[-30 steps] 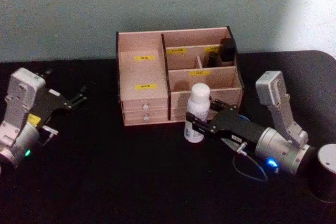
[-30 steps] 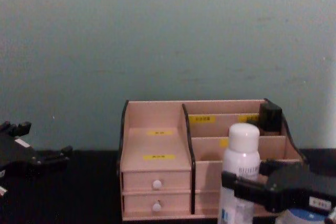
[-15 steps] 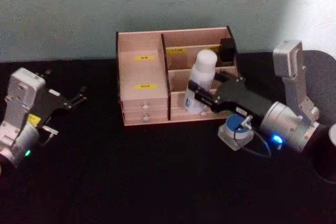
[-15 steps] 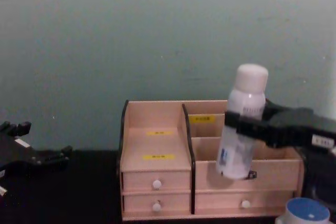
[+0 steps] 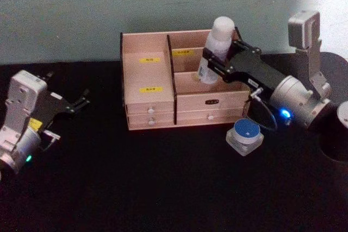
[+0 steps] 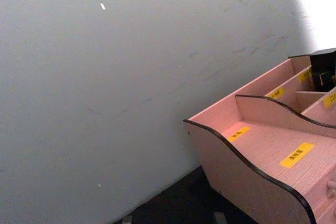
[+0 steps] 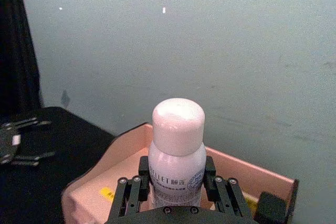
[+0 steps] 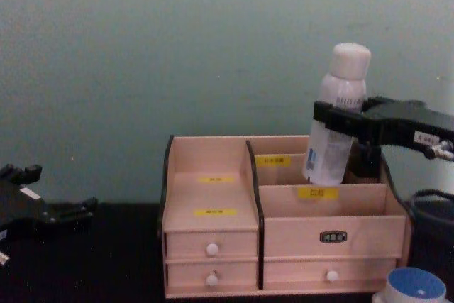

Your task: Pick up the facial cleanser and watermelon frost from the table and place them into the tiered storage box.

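Main risk as we judge it: the facial cleanser (image 5: pixel 220 33) hangs tilted, cap leaning toward 1 o'clock, so if it goes down like this its base could catch a divider of the tiered storage box (image 5: pixel 147 74) and jam or skid off the edge. Released at that lean, it would likely tip over in the slot or fall forward onto the lower tier. Second risk: a dark block (image 6: pixel 323 66) already sits in the rear compartment at the box's 1 o'clock corner, so space there looks tight and the bottle could knock it. Third: the right arm's cable loops just beside the blue-lidded jar (image 5: pixel 246 130) (we take it for the watermelon frost), which stands on the desk (image 5: pixel 163 177) at 4 o'clock of the box, and a swing of the arm might drag it. The right hand (image 8: pixel 332 120) is clamped on the bottle around its middle, a finger (image 7: pixel 131 188) pressed to each side, label facing the wrist camera, cap free above. The bottle is off the desk, over the right-hand stepped compartments; its base is near the level of the rear dividers, and we cannot tell if it has dipped below a rim. The left hand (image 5: pixel 80 102) is parked at 9 o'clock, well apart from the box.
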### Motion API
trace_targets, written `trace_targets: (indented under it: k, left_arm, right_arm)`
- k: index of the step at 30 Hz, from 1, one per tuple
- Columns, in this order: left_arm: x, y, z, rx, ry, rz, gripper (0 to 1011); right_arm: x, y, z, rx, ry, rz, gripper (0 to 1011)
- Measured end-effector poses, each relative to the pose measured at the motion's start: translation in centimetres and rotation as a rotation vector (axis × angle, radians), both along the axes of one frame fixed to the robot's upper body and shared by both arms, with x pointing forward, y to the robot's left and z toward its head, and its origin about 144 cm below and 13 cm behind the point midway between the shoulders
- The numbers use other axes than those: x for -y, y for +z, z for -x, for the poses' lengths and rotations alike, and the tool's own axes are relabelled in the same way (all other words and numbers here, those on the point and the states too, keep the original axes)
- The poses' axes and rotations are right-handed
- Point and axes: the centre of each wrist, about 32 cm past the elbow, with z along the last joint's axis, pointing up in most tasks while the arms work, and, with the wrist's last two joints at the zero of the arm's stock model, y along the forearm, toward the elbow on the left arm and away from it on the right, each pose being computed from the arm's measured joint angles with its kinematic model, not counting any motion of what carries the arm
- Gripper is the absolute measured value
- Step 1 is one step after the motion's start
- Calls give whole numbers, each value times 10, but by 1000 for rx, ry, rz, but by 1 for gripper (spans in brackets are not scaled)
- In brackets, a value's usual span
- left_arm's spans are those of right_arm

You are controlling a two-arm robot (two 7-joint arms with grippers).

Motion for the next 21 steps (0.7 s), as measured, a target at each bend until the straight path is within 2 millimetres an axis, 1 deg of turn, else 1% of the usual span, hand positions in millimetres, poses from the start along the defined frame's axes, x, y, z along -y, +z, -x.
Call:
trace_targets:
  k: [6, 7, 13, 21]
  left_arm:
    - [0, 0, 0, 0, 0, 0, 1001]
    - [0, 0, 0, 0, 0, 0, 1001]
    - [0, 0, 0, 0, 0, 0, 1001]
    - [0, 0, 0, 0, 0, 0, 1001]
  right_arm:
    - [-1, 2, -12, 13, -18, -2, 594]
    - [-2, 4, -18, 17, -25, -1, 594]
    - [-8, 4, -33, 17, -31, 13, 595]
    - [-15, 3, -47, 9, -26, 24, 594]
